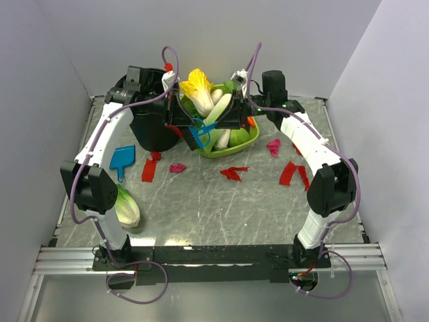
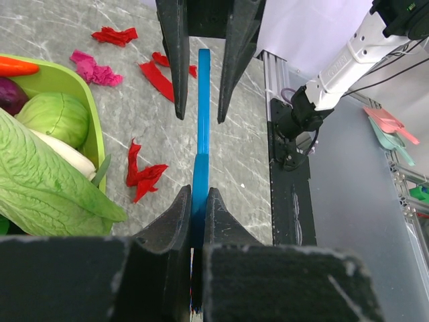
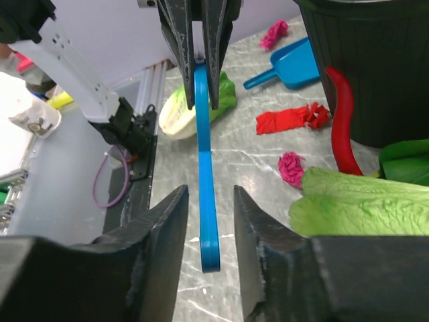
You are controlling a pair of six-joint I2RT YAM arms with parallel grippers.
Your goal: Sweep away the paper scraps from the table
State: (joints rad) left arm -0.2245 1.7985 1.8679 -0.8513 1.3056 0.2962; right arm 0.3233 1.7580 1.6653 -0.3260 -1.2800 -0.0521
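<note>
Red paper scraps (image 1: 149, 169) (image 1: 232, 173) (image 1: 289, 173) and magenta wads (image 1: 177, 168) (image 1: 273, 146) lie across the table (image 1: 201, 215). The two grippers meet above the basket's near side. My left gripper (image 1: 182, 117) (image 2: 198, 191) is shut on the handle of a blue brush (image 1: 200, 134) (image 2: 200, 134). My right gripper (image 1: 231, 119) (image 3: 209, 191) is open, its fingers on either side of the handle's free end (image 3: 209, 228) without touching it. The left wrist view shows red scraps (image 2: 144, 176) (image 2: 157, 77) and a magenta wad (image 2: 94, 68); the right wrist view shows a red scrap (image 3: 288, 121) and a magenta wad (image 3: 291, 168).
A green basket (image 1: 234, 149) (image 2: 94, 137) of vegetables stands at the back centre. A black bin (image 1: 151, 127) (image 3: 369, 60) is to its left. A blue dustpan (image 1: 123, 159) (image 3: 295, 64) and a napa cabbage (image 1: 126, 204) lie on the left. A red chili (image 3: 342, 121) lies by the bin.
</note>
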